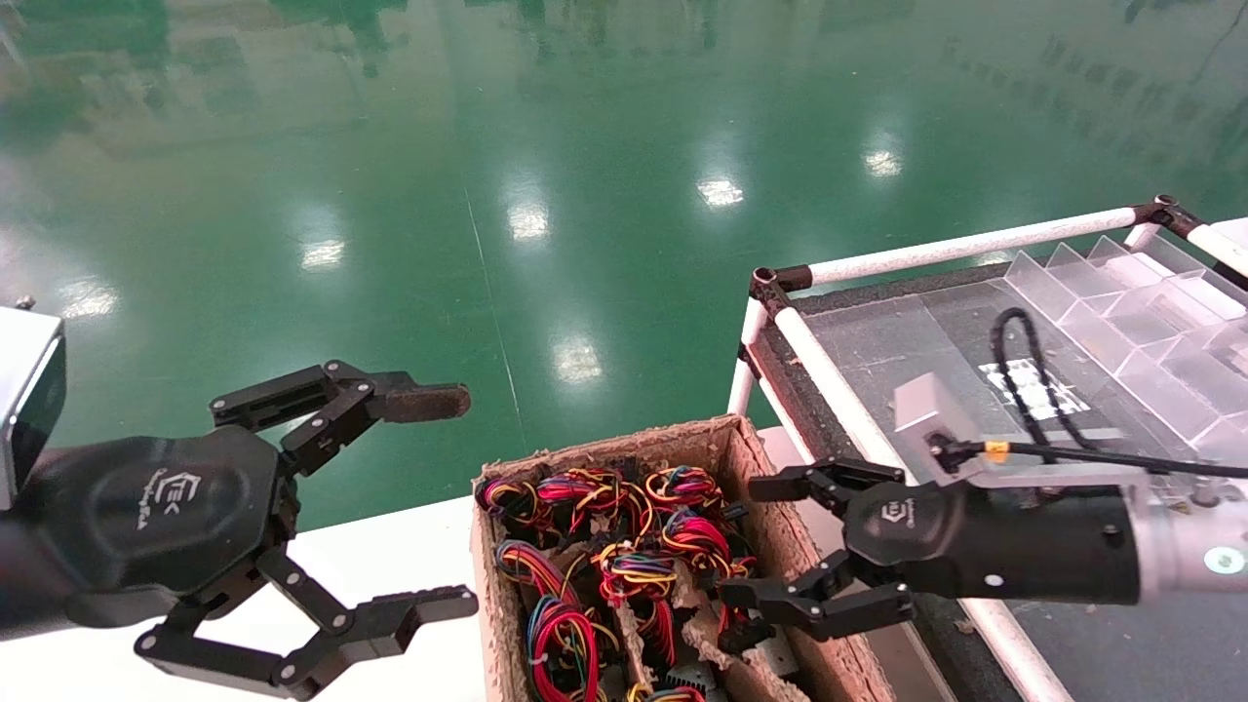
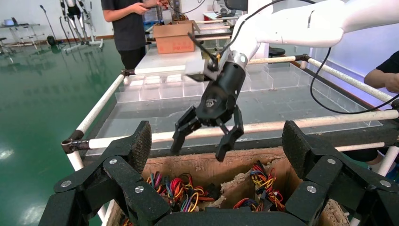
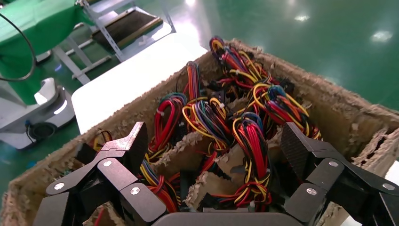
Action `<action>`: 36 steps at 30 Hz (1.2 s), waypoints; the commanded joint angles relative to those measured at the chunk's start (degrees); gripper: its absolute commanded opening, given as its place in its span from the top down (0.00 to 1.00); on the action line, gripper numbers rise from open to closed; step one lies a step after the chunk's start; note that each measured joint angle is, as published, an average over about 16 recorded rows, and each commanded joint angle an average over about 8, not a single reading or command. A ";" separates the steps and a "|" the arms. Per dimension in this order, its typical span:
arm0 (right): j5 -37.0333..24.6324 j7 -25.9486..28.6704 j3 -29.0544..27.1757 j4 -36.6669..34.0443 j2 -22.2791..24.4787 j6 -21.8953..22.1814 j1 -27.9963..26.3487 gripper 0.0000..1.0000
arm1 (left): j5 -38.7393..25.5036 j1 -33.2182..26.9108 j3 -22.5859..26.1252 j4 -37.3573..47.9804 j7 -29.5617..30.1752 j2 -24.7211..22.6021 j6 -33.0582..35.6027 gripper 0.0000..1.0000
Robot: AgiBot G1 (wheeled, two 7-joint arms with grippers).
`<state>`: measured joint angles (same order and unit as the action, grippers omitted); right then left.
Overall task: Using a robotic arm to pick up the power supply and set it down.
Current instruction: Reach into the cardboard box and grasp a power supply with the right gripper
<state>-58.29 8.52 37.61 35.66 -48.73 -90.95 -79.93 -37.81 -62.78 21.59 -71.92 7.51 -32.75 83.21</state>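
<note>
Several power supplies lie in a torn brown cardboard box (image 1: 604, 448). Mostly their tied red, yellow and black wire bundles (image 1: 561, 634) show, and the metal bodies are largely hidden. My right gripper (image 1: 751, 538) hangs open over the box's right side, above the bundles and touching none. In the right wrist view the right gripper (image 3: 215, 140) straddles a red-and-yellow bundle (image 3: 251, 141) from above, with cardboard dividers (image 3: 188, 146) between the bundles. My left gripper (image 1: 444, 502) is wide open and empty, left of the box. From the left wrist view, the right gripper (image 2: 198, 149) hovers over the box's far wall (image 2: 202, 165).
A white-pipe framed table (image 1: 960, 249) with a clear compartment tray (image 1: 1121, 322) stands right of the box. The box rests on a white tabletop (image 1: 390, 556). Green floor lies beyond. A person (image 2: 127, 23) and another cardboard box (image 2: 174, 37) stand far off.
</note>
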 commanded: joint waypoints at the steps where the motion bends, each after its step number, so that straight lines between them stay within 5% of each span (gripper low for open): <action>1: -0.22 -0.90 1.53 -1.61 -0.95 0.00 -0.73 0.00 | 0.00 0.00 0.00 0.00 0.00 0.00 0.00 0.00; 4: -0.45 -2.61 3.31 -3.96 -2.23 0.07 -1.64 0.12 | 0.00 0.00 0.00 0.00 0.00 0.00 0.00 0.00; 10: -0.73 -6.34 6.04 -8.60 -4.68 0.23 -3.19 0.87 | 0.00 0.00 0.00 0.00 0.00 0.00 0.00 0.00; 12: -0.88 -7.66 6.81 -10.02 -5.42 0.28 -3.71 1.00 | 0.00 0.00 0.00 0.00 0.00 0.00 0.00 0.00; 36: 0.89 -16.41 12.49 -18.99 -9.45 0.10 -6.03 1.00 | 0.01 0.00 0.01 0.00 0.00 0.00 0.00 0.00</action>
<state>-57.40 -7.86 50.09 16.65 -58.09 -90.83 -85.93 -37.80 -62.79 21.60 -71.92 7.50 -32.74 83.21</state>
